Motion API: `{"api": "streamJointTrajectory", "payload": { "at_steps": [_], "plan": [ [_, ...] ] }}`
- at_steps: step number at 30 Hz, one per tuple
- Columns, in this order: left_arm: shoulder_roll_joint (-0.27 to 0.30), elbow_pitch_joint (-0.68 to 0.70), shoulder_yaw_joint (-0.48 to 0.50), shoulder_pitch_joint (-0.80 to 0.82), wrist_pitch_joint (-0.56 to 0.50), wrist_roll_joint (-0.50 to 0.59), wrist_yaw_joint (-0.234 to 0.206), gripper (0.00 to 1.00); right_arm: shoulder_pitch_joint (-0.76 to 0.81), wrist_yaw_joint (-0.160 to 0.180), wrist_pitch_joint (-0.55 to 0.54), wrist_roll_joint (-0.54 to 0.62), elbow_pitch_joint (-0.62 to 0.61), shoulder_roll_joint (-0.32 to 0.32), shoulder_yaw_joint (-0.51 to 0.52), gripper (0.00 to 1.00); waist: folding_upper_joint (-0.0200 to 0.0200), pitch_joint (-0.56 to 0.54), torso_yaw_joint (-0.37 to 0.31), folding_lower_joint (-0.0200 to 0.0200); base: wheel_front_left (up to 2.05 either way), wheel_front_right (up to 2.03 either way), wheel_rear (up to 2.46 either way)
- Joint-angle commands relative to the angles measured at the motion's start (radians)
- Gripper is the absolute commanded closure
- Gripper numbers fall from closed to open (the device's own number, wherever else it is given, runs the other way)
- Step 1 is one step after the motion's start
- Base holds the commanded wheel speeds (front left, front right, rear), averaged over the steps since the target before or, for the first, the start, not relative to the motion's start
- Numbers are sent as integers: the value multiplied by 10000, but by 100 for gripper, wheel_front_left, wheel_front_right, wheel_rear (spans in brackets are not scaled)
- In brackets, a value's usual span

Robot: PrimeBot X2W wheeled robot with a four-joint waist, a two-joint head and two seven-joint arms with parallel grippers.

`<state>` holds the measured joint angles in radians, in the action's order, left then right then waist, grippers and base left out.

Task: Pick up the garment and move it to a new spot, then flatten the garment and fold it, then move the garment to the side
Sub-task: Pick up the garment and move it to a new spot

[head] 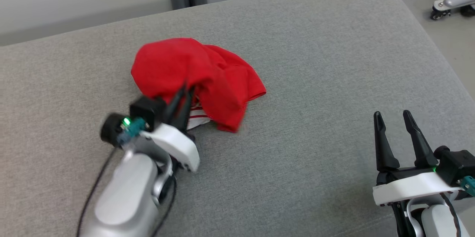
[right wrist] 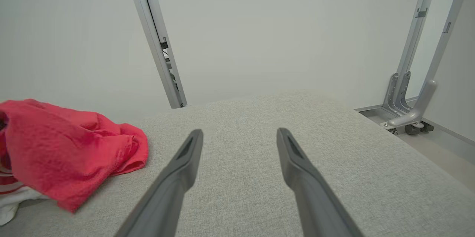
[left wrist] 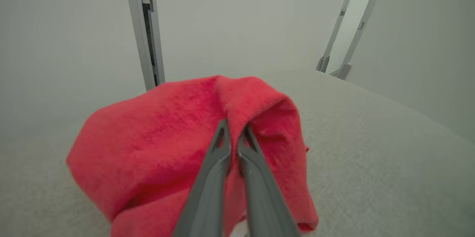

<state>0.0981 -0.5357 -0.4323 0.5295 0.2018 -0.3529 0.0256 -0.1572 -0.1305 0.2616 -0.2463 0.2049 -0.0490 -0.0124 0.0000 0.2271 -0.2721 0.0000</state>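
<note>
Two grippers logged. We hold our left gripper [head: 187,90] pinched tight on the crumpled red fabric garment [head: 174,62], bunched at ten o'clock on the grey upholstered cushion [head: 334,44]. Right gripper [head: 392,112], four o'clock, fingers wide.

garment [head: 200,77]: on the cushion [head: 315,62], left of its middle
left gripper [head: 188,90]: at the garment's near edge, fingertips in the cloth
right gripper [head: 392,114]: over the cushion's near right, well apart from the garment
wheeled frame [head: 445,7]: on the floor, beyond the cushion's far right corner
</note>
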Motion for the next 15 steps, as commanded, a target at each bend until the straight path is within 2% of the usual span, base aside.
{"api": "streamJointTrajectory", "payload": {
  "at_steps": [1, 4, 5, 6, 10, 15],
  "plan": [
    [-31, -112, -54, -124, 65, -56, 50, 100, -105, -5, 52, 25, 19, -34, -15, 0, 0, -14, 76, 0, 0, 0, 0],
    [-199, -438, -390, -303, 229, -64, 152, 100, -127, -5, 52, 63, 59, -38, -52, 0, 0, -98, 264, 0, 0, 0, 0],
    [-242, -478, -500, -302, 306, -9, 162, 33, -133, -5, 52, 74, 58, -37, -66, 0, 0, -145, 333, 0, 0, 0, 0],
    [-278, -497, -556, -304, 368, -30, 172, 0, -116, -5, 52, 93, 55, -39, -72, 0, 0, -197, 410, 0, 0, 0, 0],
    [-340, -176, -576, -161, 586, 53, 78, 0, 51, -5, 52, 170, -24, -110, -38, 0, 0, -516, 802, 0, 0, 0, 0],
    [-134, 1057, 150, -579, 636, 278, -246, 0, 295, -5, 52, 224, -150, -208, 76, 0, 0, -947, 1420, 0, 0, 0, 0]
  ]
}}
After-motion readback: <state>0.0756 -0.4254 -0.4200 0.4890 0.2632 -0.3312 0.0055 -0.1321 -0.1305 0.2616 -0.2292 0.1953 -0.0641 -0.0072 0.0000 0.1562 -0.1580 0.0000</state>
